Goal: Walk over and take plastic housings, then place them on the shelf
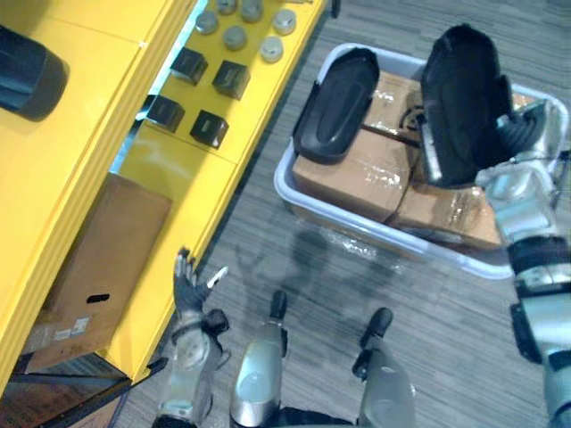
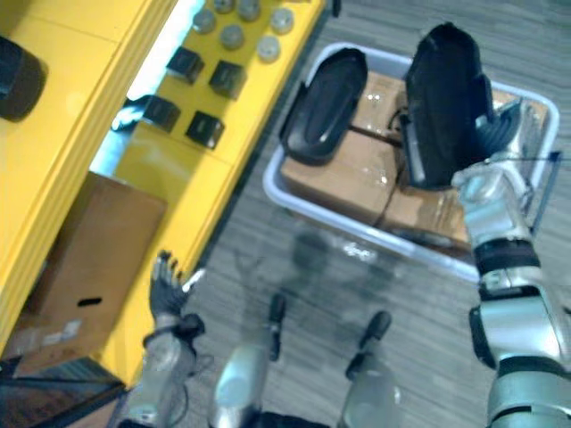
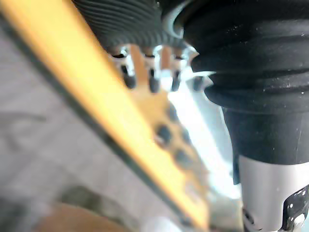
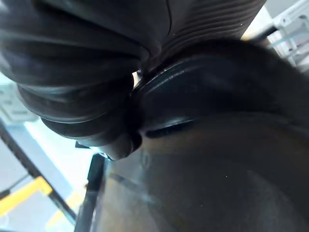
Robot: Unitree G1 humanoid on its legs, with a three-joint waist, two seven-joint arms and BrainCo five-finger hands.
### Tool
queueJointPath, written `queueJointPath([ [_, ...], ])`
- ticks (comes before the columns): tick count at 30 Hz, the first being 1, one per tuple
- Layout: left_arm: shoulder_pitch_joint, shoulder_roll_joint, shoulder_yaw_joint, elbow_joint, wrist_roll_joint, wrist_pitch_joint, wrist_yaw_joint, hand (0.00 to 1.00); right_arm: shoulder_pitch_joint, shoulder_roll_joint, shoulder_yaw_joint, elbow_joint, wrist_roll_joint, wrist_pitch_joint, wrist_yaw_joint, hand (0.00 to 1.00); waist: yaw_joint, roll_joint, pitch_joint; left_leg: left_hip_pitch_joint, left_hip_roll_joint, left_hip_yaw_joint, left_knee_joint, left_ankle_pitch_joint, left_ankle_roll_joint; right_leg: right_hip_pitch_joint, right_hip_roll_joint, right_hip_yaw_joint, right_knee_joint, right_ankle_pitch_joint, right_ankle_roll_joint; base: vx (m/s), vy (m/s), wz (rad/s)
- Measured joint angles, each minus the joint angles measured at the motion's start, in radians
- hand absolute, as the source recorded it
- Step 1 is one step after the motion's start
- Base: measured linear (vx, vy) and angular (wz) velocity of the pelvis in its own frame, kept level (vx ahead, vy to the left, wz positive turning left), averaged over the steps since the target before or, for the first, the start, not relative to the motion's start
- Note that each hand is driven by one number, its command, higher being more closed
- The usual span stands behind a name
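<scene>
— What's around?
— Grey carpet floor (image 1: pixel 428 312); a yellow shelf (image 1: pixel 80 134) from 7 to 11 o'clock; a white bin (image 1: pixel 299 201) of cardboard boxes (image 1: pixel 357 169) at 1 o'clock.
— The housings?
— One flat housing (image 1: pixel 337 102) lies on the boxes. The right hand (image 1: pixel 522 134) grasps the raised housing (image 1: pixel 459 89) at 2 o'clock, fingers mostly hidden behind it. Left hand (image 1: pixel 187 285) at 7, fingers spread.

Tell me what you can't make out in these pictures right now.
- How the right hand grips the raised housing: the housing covers it in both eye views, and the right wrist view is too close.
- The dark rounded object on the yellow shelf: cut off by the left eye view's left edge.
- The dark spots in the left wrist view: blurred.
- What the cardboard boxes contain: they are closed.
</scene>
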Motion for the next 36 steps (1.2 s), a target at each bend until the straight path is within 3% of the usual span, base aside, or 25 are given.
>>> queueJointPath([
  [3,-0.090,0.050,0.000,-0.020,0.063,0.036,0.000,0.00,0.035,0.069,-0.004,-0.034,-0.008,-0.008,-0.056,1.00,-0.012,-0.053,-0.028,0.005,0.003,0.006,-0.019,0.010,-0.001,0.001,0.005,0.004,-0.016,0.001,-0.002,0.00,-0.005,-0.06],
  [6,-0.177,0.068,-0.014,0.002,0.114,0.056,-0.003,0.00,0.061,0.116,-0.010,-0.099,-0.017,-0.033,-0.121,1.00,-0.026,-0.089,-0.056,0.026,0.003,0.022,-0.031,0.014,0.000,0.007,0.005,0.019,-0.017,0.001,-0.003,-0.01,0.009,-0.10],
  [12,-0.309,0.085,-0.070,0.071,0.132,0.055,-0.055,0.00,0.086,0.179,-0.013,-0.220,-0.069,-0.084,-0.203,1.00,-0.043,-0.119,-0.121,0.049,0.009,0.050,-0.042,0.013,0.000,0.022,0.013,0.041,-0.045,0.015,-0.010,0.00,0.012,-0.14],
  [14,-0.375,0.079,-0.138,0.115,0.122,0.059,-0.096,0.00,0.104,0.205,-0.013,-0.301,-0.102,-0.100,-0.213,1.00,-0.057,-0.126,-0.152,0.073,0.010,0.073,-0.048,0.013,-0.001,0.031,0.015,0.062,-0.054,0.022,-0.010,0.02,0.013,-0.23],
  [20,-0.534,0.006,-0.203,0.329,-0.111,0.182,-0.177,0.00,0.105,0.249,-0.011,-0.400,-0.146,-0.141,-0.214,1.00,-0.089,-0.149,-0.181,0.098,0.023,0.118,-0.048,0.006,-0.006,0.027,0.029,0.110,-0.064,0.030,-0.020,-0.03,0.011,-0.23],
  [23,-0.592,-0.015,-0.217,0.399,-0.200,0.212,-0.205,0.00,0.104,0.262,-0.007,-0.455,-0.187,-0.165,-0.212,1.00,-0.098,-0.150,-0.181,0.097,0.038,0.137,-0.040,0.000,-0.010,0.015,0.044,0.130,-0.069,0.035,-0.026,-0.03,-0.018,-0.25],
  [29,-0.668,-0.024,-0.211,0.419,-0.344,0.221,-0.238,0.00,0.103,0.268,0.003,-0.483,-0.211,-0.202,-0.188,1.00,-0.114,-0.150,-0.181,0.097,0.054,0.162,-0.041,-0.004,-0.016,-0.003,0.060,0.148,-0.073,0.045,-0.031,0.01,-0.009,-0.15],
  [36,-0.719,-0.027,-0.192,0.435,-0.616,0.224,-0.311,0.00,0.104,0.285,0.066,-0.483,-0.250,-0.220,-0.140,1.00,-0.135,-0.150,-0.182,0.098,0.051,0.168,-0.043,-0.006,-0.019,-0.004,0.060,0.159,-0.080,0.055,-0.030,0.01,0.004,-0.03],
])
